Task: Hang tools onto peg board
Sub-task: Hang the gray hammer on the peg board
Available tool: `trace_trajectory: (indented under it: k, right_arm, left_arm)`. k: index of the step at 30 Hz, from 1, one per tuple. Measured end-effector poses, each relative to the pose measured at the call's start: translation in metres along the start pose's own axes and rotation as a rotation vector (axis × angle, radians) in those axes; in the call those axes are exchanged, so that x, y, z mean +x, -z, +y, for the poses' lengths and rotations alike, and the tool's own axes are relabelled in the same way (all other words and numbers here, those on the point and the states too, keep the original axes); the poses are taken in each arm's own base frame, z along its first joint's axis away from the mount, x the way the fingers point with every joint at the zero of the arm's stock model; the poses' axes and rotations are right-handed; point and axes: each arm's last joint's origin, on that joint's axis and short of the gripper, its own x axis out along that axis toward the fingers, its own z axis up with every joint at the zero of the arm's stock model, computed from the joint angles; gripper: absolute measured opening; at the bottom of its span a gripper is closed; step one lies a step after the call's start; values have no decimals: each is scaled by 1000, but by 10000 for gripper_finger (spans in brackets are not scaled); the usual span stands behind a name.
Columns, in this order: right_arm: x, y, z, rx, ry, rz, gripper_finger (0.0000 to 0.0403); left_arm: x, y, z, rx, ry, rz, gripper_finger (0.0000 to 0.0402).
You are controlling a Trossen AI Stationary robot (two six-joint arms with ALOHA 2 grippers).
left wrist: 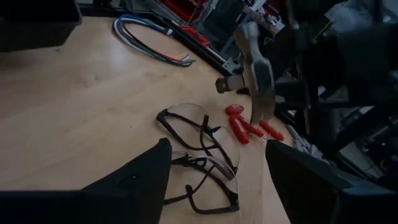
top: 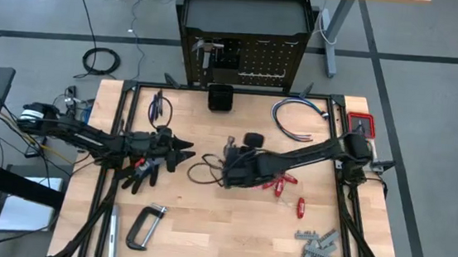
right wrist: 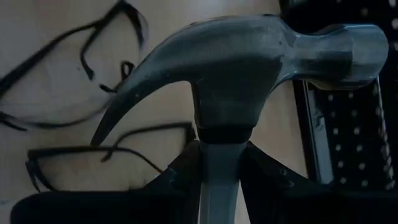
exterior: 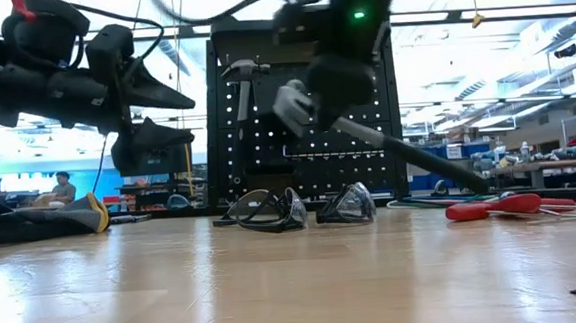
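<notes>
1. Your right gripper (right wrist: pixel 217 180) is clamped on the hammer (right wrist: pixel 249 62), held above mid-table.
2. Your left gripper (left wrist: pixel 217 180) gapes wide, empty, to the left of the glasses (left wrist: pixel 199 155) lying on the table (top: pixel 228 228).

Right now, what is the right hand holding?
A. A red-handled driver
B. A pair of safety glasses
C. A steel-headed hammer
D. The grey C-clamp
C. In the right wrist view the right hand has its fingers shut around the neck of the hammer, just under its steel head; both pairs of glasses lie on the table.
</notes>
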Motion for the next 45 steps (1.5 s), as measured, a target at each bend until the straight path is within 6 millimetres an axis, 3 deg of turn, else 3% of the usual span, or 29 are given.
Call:
trace_trajectory:
  k: [10,21,27,31,37,42,45]
  right_arm:
    - [0,-37,5,-98,153,-79,96]
    - [3,-48,11,-115,167,-153,96]
    - [2,-47,12,-104,165,-155,96]
    - [0,-46,15,-111,153,-154,96]
    - [-2,-42,22,-108,130,-152,105]
    - [-7,-41,28,-132,56,-155,132]
    - [-22,-37,28,-143,31,-148,150]
  left_arm:
    - [19,-1,-6,-25,36,-9,271]
    - [52,-15,-28,47,92,-54,270]
    - [60,-14,-27,45,30,-76,266]
    - [60,-13,-27,33,27,-74,224]
    - [60,-12,-27,35,48,-56,85]
    - [59,-11,-26,72,60,-19,86]
    - [57,-13,-26,74,50,-16,86]
